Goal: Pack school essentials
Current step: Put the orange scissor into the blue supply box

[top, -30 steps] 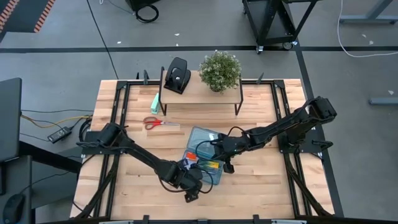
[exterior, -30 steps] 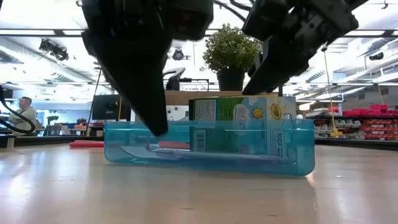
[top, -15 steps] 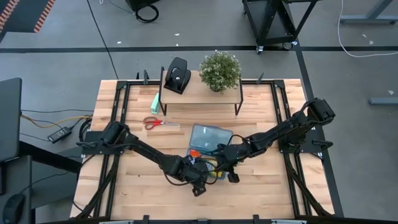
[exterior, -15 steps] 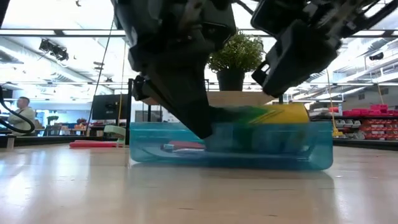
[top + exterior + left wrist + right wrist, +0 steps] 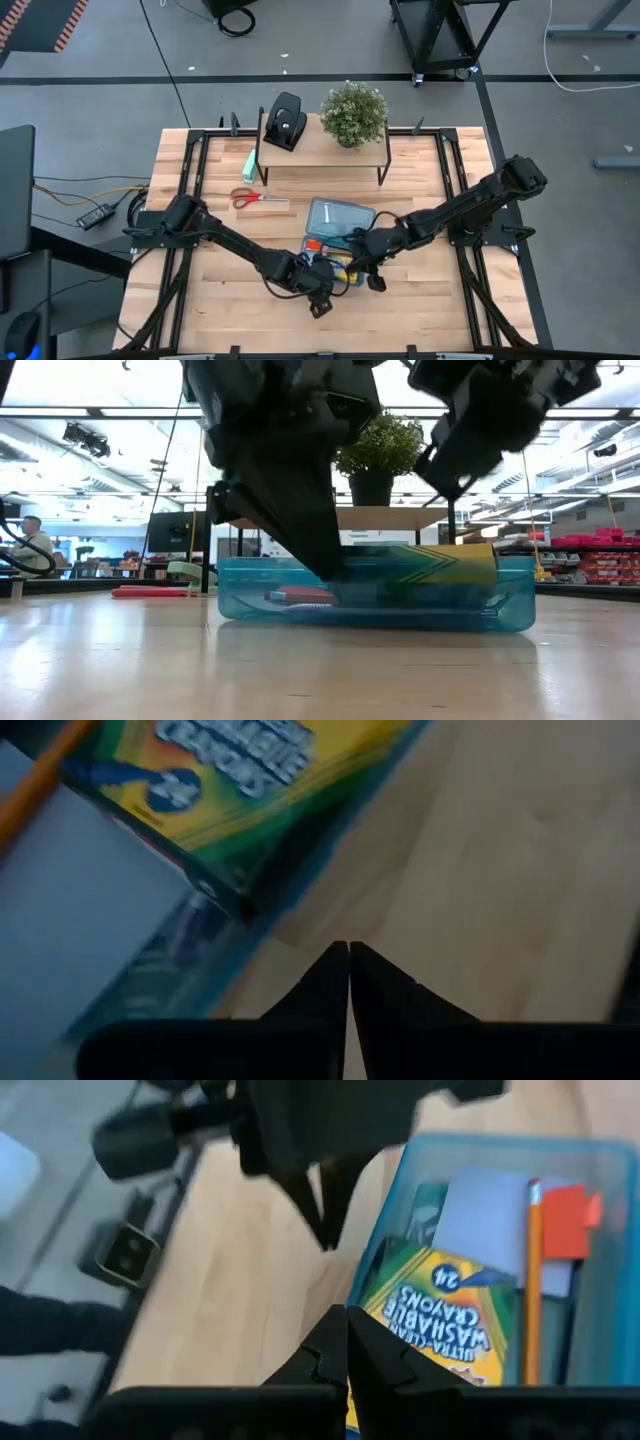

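A clear blue box [image 5: 380, 610] stands on the table and holds the school essentials. In it a yellow-green crayon box [image 5: 440, 1320] lies face up at rim height, beside an orange pencil [image 5: 533, 1280], a pale blue note pad [image 5: 485, 1215] and a small orange piece [image 5: 568, 1220]. My left gripper [image 5: 348, 952] is shut, with its tips low beside the blue box's outer wall [image 5: 200, 960], over bare wood. My right gripper [image 5: 347, 1315] is shut and hangs above the crayon box [image 5: 440, 558]. Red-handled scissors [image 5: 258, 197] lie flat at the left. My left gripper's shut fingers [image 5: 325, 565] slant down at the outside of the blue box's near wall, their tips below its rim. I cannot tell whether they touch the wall. My right gripper touches nothing in the low view.
At the far side stands a wooden shelf [image 5: 320, 150] with a black hole punch [image 5: 285, 120] and a potted plant [image 5: 353, 112] on it. A mint-green block [image 5: 250, 165] lies by its left leg. Bare wood lies near and left of the blue box.
The blue box has slid toward the table's right edge, and my left gripper has gone the same way beside it. The crayon box, which stood upright on its edge in the box, has tipped over and now lies face up. My right gripper has shifted toward the near edge.
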`<state>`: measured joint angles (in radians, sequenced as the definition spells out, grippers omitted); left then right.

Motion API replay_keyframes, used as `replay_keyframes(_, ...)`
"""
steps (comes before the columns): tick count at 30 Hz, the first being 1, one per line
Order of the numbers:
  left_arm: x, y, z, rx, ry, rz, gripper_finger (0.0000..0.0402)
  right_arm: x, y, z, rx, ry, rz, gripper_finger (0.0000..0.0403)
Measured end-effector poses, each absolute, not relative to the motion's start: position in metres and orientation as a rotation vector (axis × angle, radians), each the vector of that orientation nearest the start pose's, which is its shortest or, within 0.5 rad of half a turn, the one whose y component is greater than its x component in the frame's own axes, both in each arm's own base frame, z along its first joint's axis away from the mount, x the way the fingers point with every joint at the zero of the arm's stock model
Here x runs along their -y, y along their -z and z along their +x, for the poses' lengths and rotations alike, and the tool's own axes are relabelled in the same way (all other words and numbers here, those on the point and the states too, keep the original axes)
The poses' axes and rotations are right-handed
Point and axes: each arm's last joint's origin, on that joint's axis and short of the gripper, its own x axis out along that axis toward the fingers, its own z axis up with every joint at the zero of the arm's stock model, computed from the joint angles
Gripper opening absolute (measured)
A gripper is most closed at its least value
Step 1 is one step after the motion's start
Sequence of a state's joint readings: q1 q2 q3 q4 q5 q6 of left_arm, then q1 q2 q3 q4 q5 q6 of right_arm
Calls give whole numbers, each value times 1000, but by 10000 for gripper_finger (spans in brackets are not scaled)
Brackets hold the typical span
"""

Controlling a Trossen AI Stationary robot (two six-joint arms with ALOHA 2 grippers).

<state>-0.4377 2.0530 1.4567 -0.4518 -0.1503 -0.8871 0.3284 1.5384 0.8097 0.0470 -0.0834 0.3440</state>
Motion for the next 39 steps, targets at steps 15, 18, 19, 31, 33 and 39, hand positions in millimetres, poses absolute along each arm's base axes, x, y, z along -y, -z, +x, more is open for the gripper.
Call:
replay_keyframes(15,131,-266,349,-957,-268,-556,19,-54,-282,218,-591,-125,419,10)
replay_keyframes(18,105,-285,337,-947,-355,-534,19,-50,-292,208,-554,-117,433,10)
replay_keyframes(19,95,-288,333,-961,-385,-520,17,-48,-294,205,-543,-100,438,10)
replay_keyframes(31,-4,-292,313,-1217,-502,-540,84,-39,-303,192,-484,-8,436,50)
replay_keyframes(33,-16,-291,309,-1259,-485,-523,104,-39,-304,191,-475,-6,438,55)
replay_keyframes(39,-33,-273,296,-1434,-287,-414,153,-34,-305,190,-449,84,426,64)
